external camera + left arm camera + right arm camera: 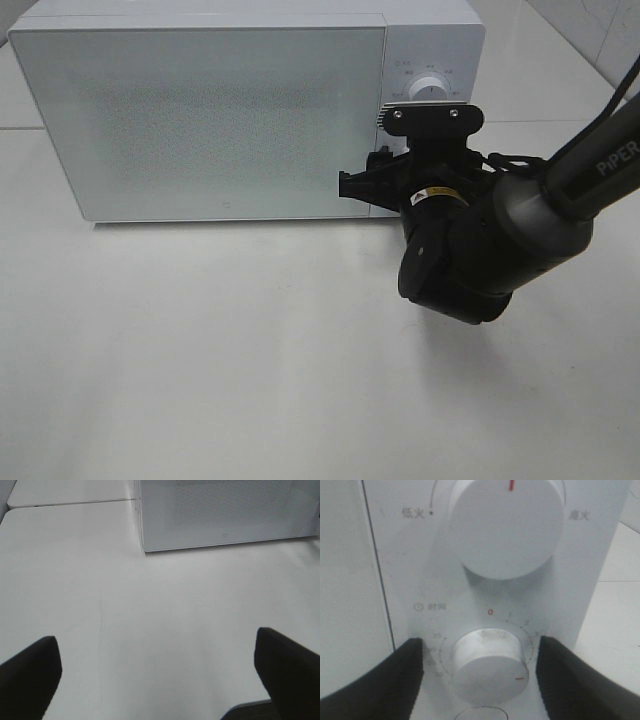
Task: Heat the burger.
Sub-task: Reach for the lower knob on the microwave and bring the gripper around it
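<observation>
The microwave (230,120) stands on the white tabletop (250,350) with its frosted door shut. The burger is not visible, so I cannot tell its location. The right tool (480,652) is at the control panel (430,55). Its jaws are open and straddle the lower timer knob (490,665), with a gap on each side. The knob's red mark is turned away from the 0 mark. The upper power knob (507,525) sits above it. The left tool (157,655) hangs wide open over bare tabletop, gripping nothing.

"piper" on right arm (596,168); microwave panel (400,565): "低火", "高火"; "0", "35" by timer knob (487,666).
</observation>
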You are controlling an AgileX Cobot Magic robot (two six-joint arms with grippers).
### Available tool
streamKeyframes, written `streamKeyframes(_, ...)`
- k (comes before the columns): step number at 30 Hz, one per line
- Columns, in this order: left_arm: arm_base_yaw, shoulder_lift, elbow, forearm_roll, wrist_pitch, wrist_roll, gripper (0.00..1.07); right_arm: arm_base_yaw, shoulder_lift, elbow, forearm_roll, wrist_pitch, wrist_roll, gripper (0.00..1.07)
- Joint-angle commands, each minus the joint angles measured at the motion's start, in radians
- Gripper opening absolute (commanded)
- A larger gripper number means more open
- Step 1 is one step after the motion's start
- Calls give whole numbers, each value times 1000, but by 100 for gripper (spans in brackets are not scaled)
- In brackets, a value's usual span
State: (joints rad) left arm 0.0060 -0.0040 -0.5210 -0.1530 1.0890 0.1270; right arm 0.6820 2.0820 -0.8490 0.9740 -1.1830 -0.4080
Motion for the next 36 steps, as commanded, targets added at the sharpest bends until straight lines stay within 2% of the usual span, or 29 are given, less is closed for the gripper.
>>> streamKeyframes(1,2,-17,3,-6,-14,-4,98,-18,-4,-7,16,-152,12,48)
streamKeyframes(2,2,-17,3,-6,-14,-4,98,-18,-4,-7,16,-151,16,43)
streamKeyframes(3,2,-17,3,-6,-14,-4,98,-18,-4,-7,16,-145,37,29)
streamKeyframes(6,2,-17,3,-6,-14,-4,98,-18,-4,-7,16,-141,43,24)
streamKeyframes(8,2,-17,3,-6,-14,-4,98,-18,-4,-7,15,-129,45,3)
streamKeyframes(10,2,-17,3,-6,-14,-4,98,-18,-4,-7,15,-129,45,0)
streamKeyframes(32,2,-17,3,-6,-14,-4,98,-18,-4,-7,13,-114,47,0)
streamKeyframes(36,2,-17,3,-6,-14,-4,98,-18,-4,-7,-3,-78,134,0)
